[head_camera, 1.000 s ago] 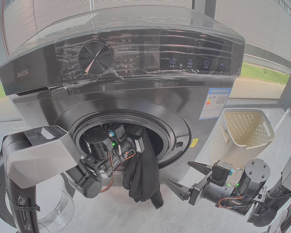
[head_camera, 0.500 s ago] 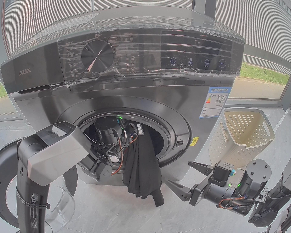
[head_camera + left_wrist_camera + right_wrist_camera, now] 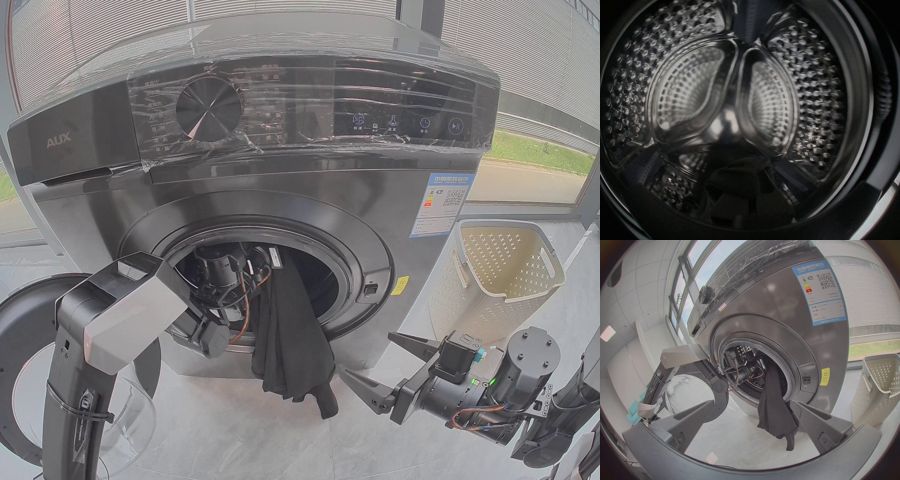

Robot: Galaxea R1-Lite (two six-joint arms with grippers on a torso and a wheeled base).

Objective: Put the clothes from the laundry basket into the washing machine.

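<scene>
Entry, head view read left to right.

- The round door (image 3: 31, 350) of the washing machine (image 3: 375, 206) stood swung open at 9 o'clock of the port.
- The left arm (image 3: 119, 306) ran into the port, with its wrist (image 3: 219, 272) just past the rim. The left hand was inside the drum (image 3: 818, 93). It was clenched.
- In the left wrist view, dark cloth (image 3: 747, 190) lay on the drum floor at 6 o'clock. Whether it belonged to the hanging piece could not be told.
- The black garment (image 3: 290, 337) was draped over the lower lip of the port. Its upper part was inside beside the left wrist, and its lower part hung outside down the front panel. Its long axis ran 12 to 6 o'clock, and the tail end (image 3: 325, 403) was just above the floor.
- The right hand (image 3: 367, 354) was released, jaws spread wide and holding nothing. It was low in front of the machine and apart from the cloth.
- The laundry basket (image 3: 506, 224) stood beside the machine at 1 o'clock from the right hand. Only bare perforated walls showed inside it.

Judgement: the loading was half done, and the tail still had to go in. The tail lay at about 9 o'clock from the right hand and near it. The left hand was deep in the drum, so the right arm looked better placed to lift the tail.

Risk: the cloth could slide back out over the lip.
</scene>
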